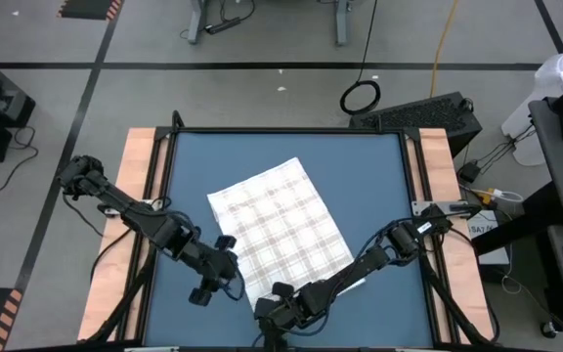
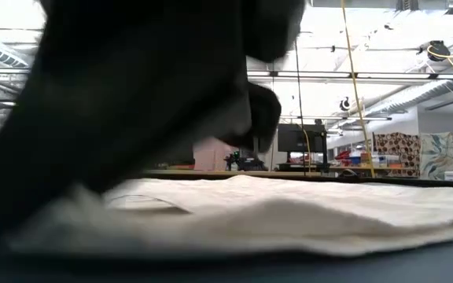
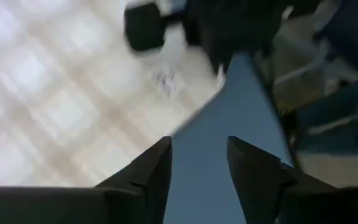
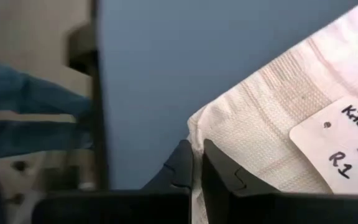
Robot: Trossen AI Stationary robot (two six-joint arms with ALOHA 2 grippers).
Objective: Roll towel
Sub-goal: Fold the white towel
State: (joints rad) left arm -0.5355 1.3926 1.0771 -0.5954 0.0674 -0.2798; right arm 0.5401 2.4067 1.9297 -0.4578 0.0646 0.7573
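Observation:
The towel point(image 1: 277, 230), white with a faint plaid, lies spread and askew on the blue table point(image 1: 369, 176). A white handwritten label point(image 4: 344, 146) sits on it near its near corner. My right gripper point(image 1: 267, 308) is at that near corner by the table's near edge, shut on the cloth point(image 4: 272, 124). My left gripper point(image 1: 208, 284) stands open just off the towel's near-left edge. Only blue table shows between its fingers point(image 3: 199, 146), with the towel point(image 3: 61, 93) beside them. In the low view the towel point(image 2: 289, 212) stretches across behind a dark arm. My right gripper pinches the towel's edge point(image 4: 194, 140) right at its near corner between its two fingers. The fingers slant down at it from the table's near right. One layer or several, I cannot tell. The rest of the towel lies on the table.
Wooden rails point(image 1: 140, 196) point(image 1: 436, 161) run along the table's left and right sides. Blue table shows on all sides of the towel, widest at the far right. A black device point(image 1: 418, 115) and cables lie on the floor past the far edge.

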